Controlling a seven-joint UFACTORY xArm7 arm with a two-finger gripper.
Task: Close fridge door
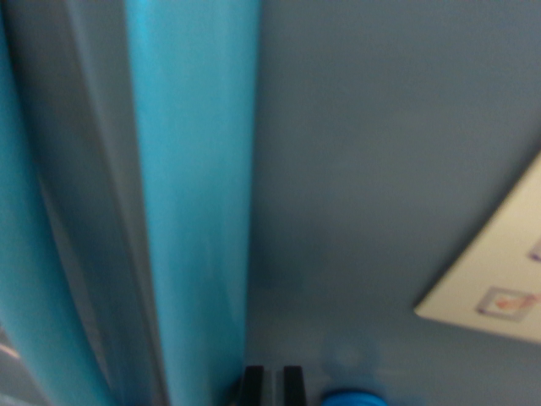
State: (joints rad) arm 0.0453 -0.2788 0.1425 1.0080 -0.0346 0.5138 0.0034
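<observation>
Up close, we are looking at the fridge door (380, 169), a flat blue-grey panel that is filling the wrist view from the centre out to three o'clock. Its rounded bright blue edge (194, 203) is running from twelve o'clock down to six o'clock, just beside a darker grey strip (93, 211) toward nine o'clock. A pale label (499, 271) with a small reddish mark is sitting on the panel at about four o'clock. Our claw (270, 385) is showing only as two dark fingertips at six o'clock, standing close together with a narrow gap between them; we cannot tell whether they are touching the door. A blurred blue round part (355, 396) is sitting just beside them.
</observation>
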